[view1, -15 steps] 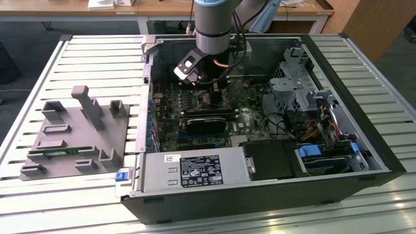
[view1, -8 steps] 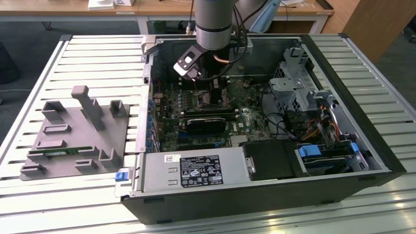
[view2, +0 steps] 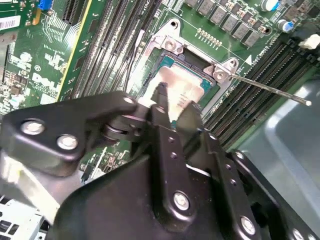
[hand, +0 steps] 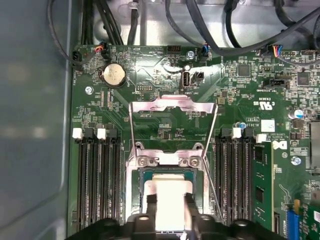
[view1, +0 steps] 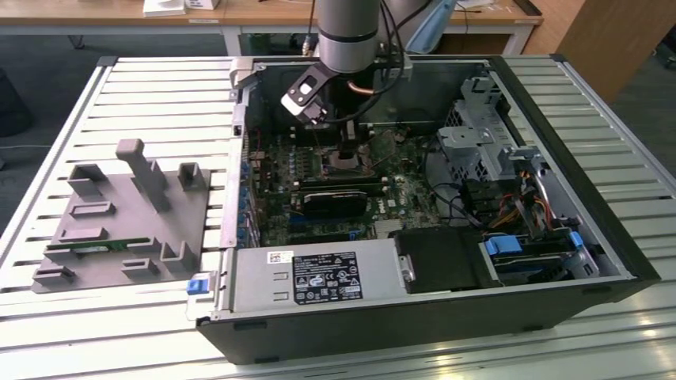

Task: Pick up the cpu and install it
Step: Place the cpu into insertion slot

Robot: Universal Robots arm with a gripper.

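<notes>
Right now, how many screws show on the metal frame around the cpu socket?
4. Two screws sit at the two corners of the socket frame's hinge edge, beside the cpu. The other two sit at the corners of the frame's opposite edge.

You're in a workshop-style lab: an open computer case (view1: 423,332) lies on a slatted metal bench (view1: 158,95), a grey parts fixture (view1: 127,226) beside the case, wooden desks (view1: 264,12) behind it.
</notes>
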